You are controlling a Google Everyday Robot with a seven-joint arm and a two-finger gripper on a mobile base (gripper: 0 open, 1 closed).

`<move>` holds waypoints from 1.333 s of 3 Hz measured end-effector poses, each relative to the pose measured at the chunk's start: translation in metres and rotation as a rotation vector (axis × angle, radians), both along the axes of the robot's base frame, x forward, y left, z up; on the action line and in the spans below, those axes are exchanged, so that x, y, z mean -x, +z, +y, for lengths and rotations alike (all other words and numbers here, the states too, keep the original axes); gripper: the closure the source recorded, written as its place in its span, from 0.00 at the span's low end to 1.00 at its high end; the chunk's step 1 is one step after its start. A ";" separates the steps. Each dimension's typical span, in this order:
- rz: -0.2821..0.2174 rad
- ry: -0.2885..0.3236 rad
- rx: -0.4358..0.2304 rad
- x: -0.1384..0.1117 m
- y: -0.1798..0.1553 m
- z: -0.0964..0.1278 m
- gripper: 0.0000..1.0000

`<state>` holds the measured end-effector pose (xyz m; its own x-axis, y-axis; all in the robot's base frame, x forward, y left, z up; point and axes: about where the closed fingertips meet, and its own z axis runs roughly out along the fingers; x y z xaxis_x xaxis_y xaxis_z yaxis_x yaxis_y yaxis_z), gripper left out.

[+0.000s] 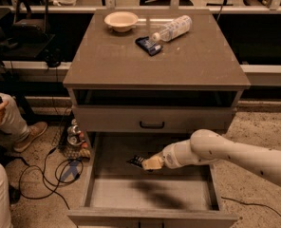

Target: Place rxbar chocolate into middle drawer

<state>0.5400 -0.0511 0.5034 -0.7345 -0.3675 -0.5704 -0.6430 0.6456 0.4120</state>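
Pincer (147, 163), opening at one end of the bar (136, 161), hangs over the open drawer (113, 193) near its rear edge; bowl (121, 20), bottle (173, 29) and packet (148, 45) lie by the surface's (131, 68) far edge.

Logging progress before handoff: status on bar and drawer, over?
Gripper opening at rxbar chocolate, over the open middle drawer. Bar being released. Nothing in the way in the tray.

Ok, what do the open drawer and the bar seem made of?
The drawer looks like grey matt wood or laminate, given flat board edges. The bar has a dark wrapper, likely plastic film. The gripper is releasing it above the drawer floor.
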 end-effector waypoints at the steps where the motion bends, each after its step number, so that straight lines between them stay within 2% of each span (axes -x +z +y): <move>1: -0.053 -0.038 0.005 -0.017 -0.015 0.012 0.22; 2: -0.076 -0.055 0.009 -0.023 -0.019 0.013 0.00; 3: -0.093 -0.083 0.025 -0.014 -0.015 -0.015 0.00; 4: -0.102 -0.138 0.014 0.004 -0.003 -0.062 0.00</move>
